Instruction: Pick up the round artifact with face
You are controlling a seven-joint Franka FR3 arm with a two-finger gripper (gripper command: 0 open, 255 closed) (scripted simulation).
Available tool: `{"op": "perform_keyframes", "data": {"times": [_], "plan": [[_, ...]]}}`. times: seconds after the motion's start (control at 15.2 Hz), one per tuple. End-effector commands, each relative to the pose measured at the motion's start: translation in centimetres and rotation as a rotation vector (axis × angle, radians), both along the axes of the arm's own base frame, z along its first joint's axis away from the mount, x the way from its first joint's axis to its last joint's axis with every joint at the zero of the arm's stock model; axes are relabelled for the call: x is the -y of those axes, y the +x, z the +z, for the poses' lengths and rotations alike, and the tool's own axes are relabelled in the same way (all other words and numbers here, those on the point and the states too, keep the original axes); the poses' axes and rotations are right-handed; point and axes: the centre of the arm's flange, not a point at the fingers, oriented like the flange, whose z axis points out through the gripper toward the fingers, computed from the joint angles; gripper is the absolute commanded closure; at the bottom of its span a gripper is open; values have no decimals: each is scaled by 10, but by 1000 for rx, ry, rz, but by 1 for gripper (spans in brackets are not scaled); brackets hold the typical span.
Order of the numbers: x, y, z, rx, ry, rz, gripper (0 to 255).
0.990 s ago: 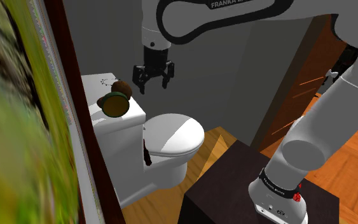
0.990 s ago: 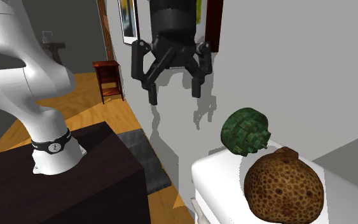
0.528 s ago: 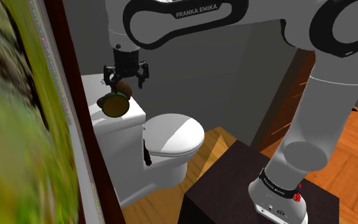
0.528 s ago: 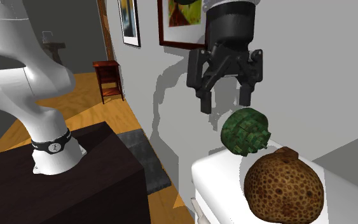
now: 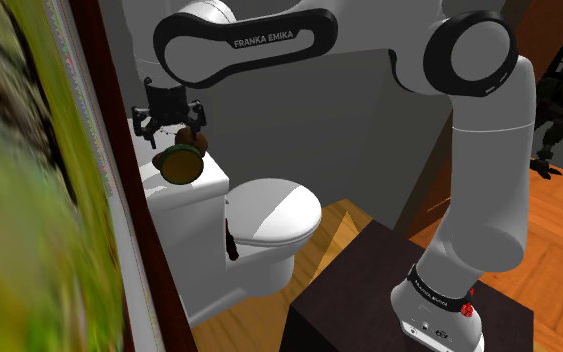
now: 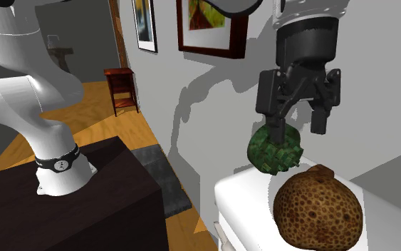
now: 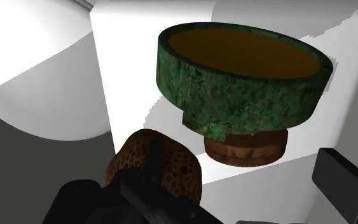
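1. Step in hand: the approach. The gripper (image 6: 296, 128) hovers over the toilet tank (image 6: 240, 201) with its fingers apart and nothing between them.
2. Your target, by my reading, is the green round artifact (image 6: 277, 153) with the flat ochre face. It sits on the tank lid below the fingers.
3. A brown pitted ball (image 6: 318, 208) lies just beside it.
4. Next move, as I judge it: centre over the green rim, descend and close, keeping clear of the ball.
5. Writing: "FRANKA EMIKA" on the arm (image 5: 274, 38). The base-ring label can't be read.
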Motion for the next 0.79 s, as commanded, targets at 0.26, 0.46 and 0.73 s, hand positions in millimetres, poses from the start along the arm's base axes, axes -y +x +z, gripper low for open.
{"op": "perform_keyframes", "data": {"times": [0.26,0.46,0.73], "plan": [[-1,0,-29,1,0,-1,0],[-1,0,-29,1,0,-1,255],[-2,1,-30,1,0,-1,255]]}}
